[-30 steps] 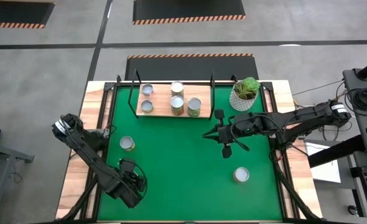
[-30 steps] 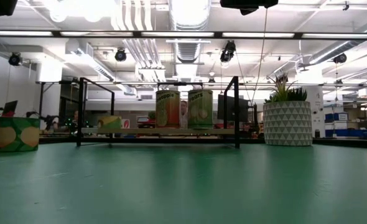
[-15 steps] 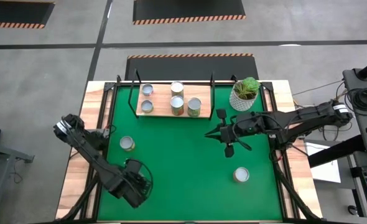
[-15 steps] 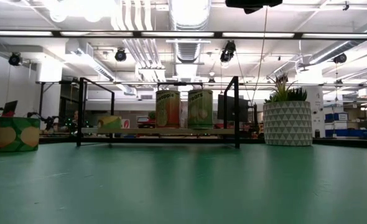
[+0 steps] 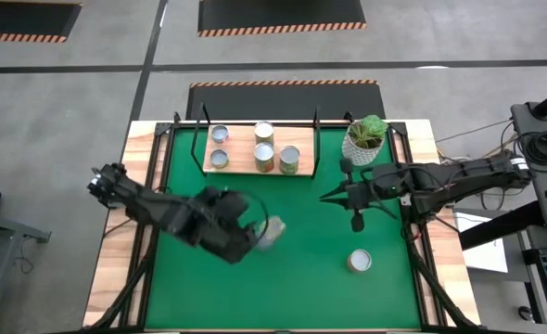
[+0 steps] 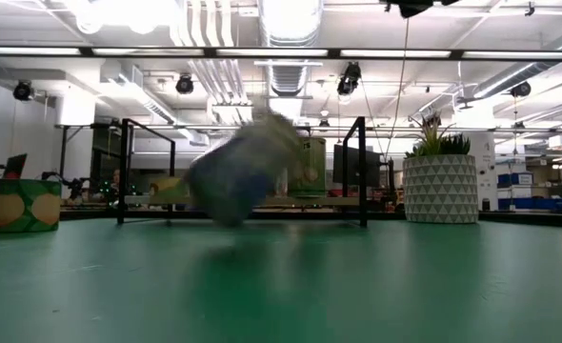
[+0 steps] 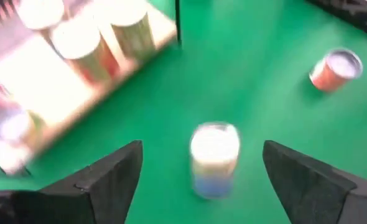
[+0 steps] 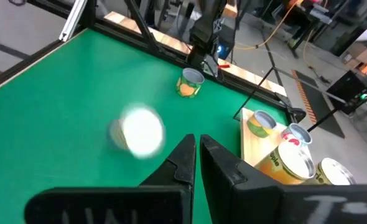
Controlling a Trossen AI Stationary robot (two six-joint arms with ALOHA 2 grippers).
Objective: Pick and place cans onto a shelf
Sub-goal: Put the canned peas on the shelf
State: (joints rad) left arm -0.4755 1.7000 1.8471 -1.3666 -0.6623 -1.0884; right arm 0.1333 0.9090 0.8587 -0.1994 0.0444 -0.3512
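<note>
Directions are read on the high view, 12 o'clock being the far edge of the tabletop. The left gripper (image 5: 260, 232) stands over the green mat (image 5: 301, 288) slightly toward 9 o'clock of centre, its arm reaching in from 9 o'clock. Its fingers (image 7: 112, 171) are spread wide. One can (image 7: 214, 152) lies between them and touches neither in the left wrist view. This can is blurred in every view, so whether it rests on the mat cannot be determined. The right gripper (image 8: 196, 149) is closed tight and holds nothing; it hangs above the mat toward 2 o'clock of centre, near the white plant pot (image 5: 365, 146). The shelf (image 5: 241, 160) sits at 12 o'clock and carries five cans: two low cans (image 5: 219, 159) at its 9 o'clock end and three taller cans (image 5: 290, 160) toward its 3 o'clock end. A loose can (image 5: 359, 262) stands on the mat at 4 o'clock, well apart from both grippers. A further can (image 6: 24, 206) stands upright on the mat toward 9 o'clock, hidden under the left arm in the high view.
</note>
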